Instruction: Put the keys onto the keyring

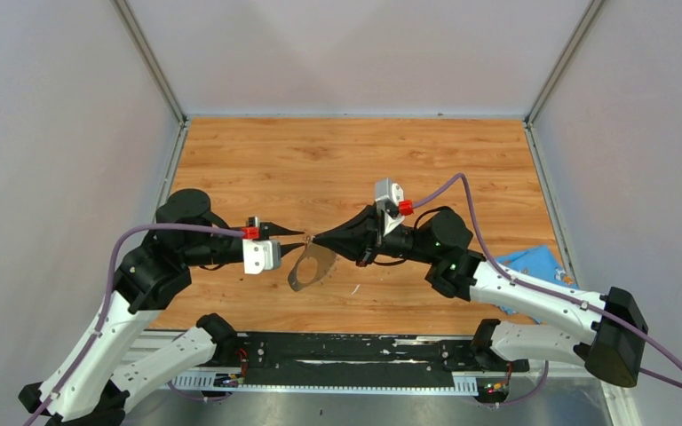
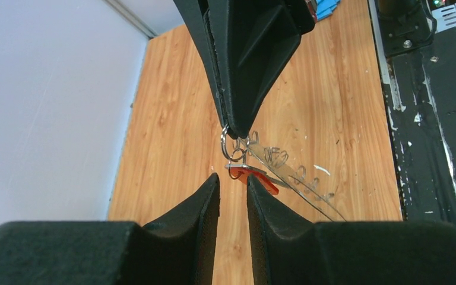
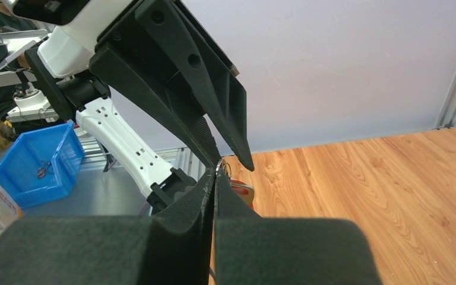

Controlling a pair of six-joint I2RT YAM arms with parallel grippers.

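Over the middle of the table (image 1: 337,160), the left tool (image 1: 301,238) and right tool (image 1: 317,240) stand tip to tip with barely a slit between, and the keyring (image 1: 311,268) hangs just beneath. The far boards lie open. A blue cloth (image 1: 533,264) lies near the right edge, and walls (image 1: 53,133) close three sides.

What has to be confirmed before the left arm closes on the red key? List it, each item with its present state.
1. Right end effector shut on the large thin grey metal keyring: ok.
2. Small metal key with a red plastic head in view beside the gripped end: ok.
3. Left end effector open, its gap aimed at that key: ok.
4. Key between the left fingers: not ok; it lies just past their tips.
5. Key threaded onto the keyring: cannot tell; the wire loops overlap it.
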